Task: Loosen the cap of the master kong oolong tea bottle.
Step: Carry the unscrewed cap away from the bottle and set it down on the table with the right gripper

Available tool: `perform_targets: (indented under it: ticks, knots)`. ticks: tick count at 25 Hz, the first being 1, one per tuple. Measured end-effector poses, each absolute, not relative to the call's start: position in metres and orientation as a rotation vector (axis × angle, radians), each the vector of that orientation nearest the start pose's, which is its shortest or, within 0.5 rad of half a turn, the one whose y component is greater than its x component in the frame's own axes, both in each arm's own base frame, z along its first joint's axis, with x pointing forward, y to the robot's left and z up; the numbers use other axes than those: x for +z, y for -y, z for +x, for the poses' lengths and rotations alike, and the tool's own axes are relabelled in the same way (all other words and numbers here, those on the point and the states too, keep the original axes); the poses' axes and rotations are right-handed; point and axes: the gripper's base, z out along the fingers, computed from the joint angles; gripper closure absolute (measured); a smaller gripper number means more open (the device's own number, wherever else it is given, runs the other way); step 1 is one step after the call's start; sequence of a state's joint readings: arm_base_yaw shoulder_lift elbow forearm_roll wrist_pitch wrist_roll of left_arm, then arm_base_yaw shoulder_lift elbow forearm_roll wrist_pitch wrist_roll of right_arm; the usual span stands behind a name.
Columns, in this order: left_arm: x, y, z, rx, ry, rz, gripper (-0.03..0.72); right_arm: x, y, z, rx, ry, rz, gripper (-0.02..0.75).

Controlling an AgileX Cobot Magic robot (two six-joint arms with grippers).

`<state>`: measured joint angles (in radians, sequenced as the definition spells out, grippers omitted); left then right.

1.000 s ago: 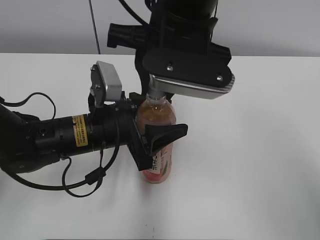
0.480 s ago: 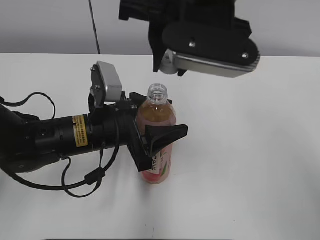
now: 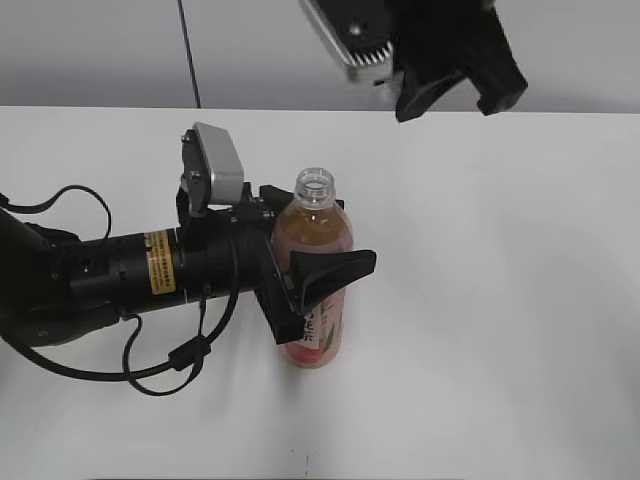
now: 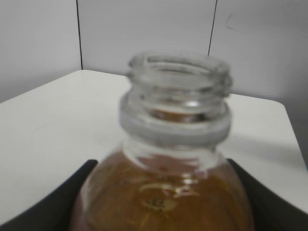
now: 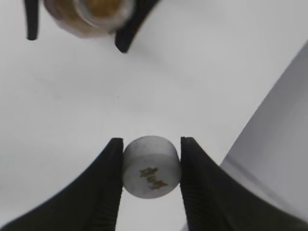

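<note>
The master kong oolong tea bottle (image 3: 315, 285) stands upright on the white table, its neck open and capless. My left gripper (image 3: 312, 272) is shut on the bottle's body from the left. In the left wrist view the open neck (image 4: 175, 96) fills the frame, with black fingers on both sides. My right gripper (image 3: 448, 95) is high above the table at the back right. In the right wrist view it (image 5: 150, 166) is shut on the white cap (image 5: 151, 167), which has a small dark mark on top. The bottle mouth (image 5: 98, 9) shows at the top left there.
The white table (image 3: 500, 300) stretches to the right and front of the bottle. A grey wall stands behind it. The left arm's cables (image 3: 170, 355) hang above the table at the left.
My right gripper has lifted off the bottle's neck with the cap and moved up and to the right. The bottle's neck is now bare. The left gripper and bottle have not moved.
</note>
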<state>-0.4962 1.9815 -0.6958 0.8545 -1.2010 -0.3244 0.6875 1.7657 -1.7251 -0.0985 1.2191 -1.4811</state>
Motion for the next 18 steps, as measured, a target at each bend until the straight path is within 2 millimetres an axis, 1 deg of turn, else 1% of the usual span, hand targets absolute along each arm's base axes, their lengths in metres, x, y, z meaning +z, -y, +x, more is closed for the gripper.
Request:
perform_targets:
  ticks: [2,5,7,8,9,10,13,14,16,18]
  knots:
    - [0.13,0.21,0.254,-0.981,-1.455,1.036,0.232,0.341,-0.218,0.309,-0.31,-1.637,-2.248,0.464]
    - [0.13,0.21,0.254,-0.98,-1.454,1.037,0.232,0.333,-0.193,0.331,-0.245,-2.05,-1.887,0.464]
    - [0.13,0.21,0.254,-0.981,-1.455,1.037,0.232,0.322,-0.175,0.343,-0.203,-2.281,-1.643,0.464]
    - [0.13,0.21,0.254,-0.981,-1.455,1.037,0.232,0.313,-0.167,0.348,-0.185,-2.39,-1.525,0.464]
    - [0.13,0.21,0.254,-0.981,-1.454,1.037,0.232,0.303,-0.155,0.352,-0.174,-2.495,-1.409,0.464]
    - [0.13,0.21,0.254,-0.981,-1.454,1.037,0.232,0.294,-0.145,0.354,-0.165,-2.575,-1.328,0.464]
    - [0.13,0.21,0.254,-0.981,-1.453,1.037,0.232,0.256,-0.117,0.348,-0.088,-2.815,-1.133,0.464]
    - [0.13,0.21,0.254,-0.981,-1.453,1.037,0.232,0.242,-0.11,0.343,-0.051,-2.885,-1.099,0.464]
    - [0.13,0.21,0.254,-0.981,-1.452,1.037,0.232,0.212,-0.104,0.331,0.041,-2.967,-1.039,0.464]
    - [0.131,0.21,0.254,-0.981,-1.452,1.037,0.232,0.187,-0.103,0.32,0.101,-2.99,-0.994,0.464]
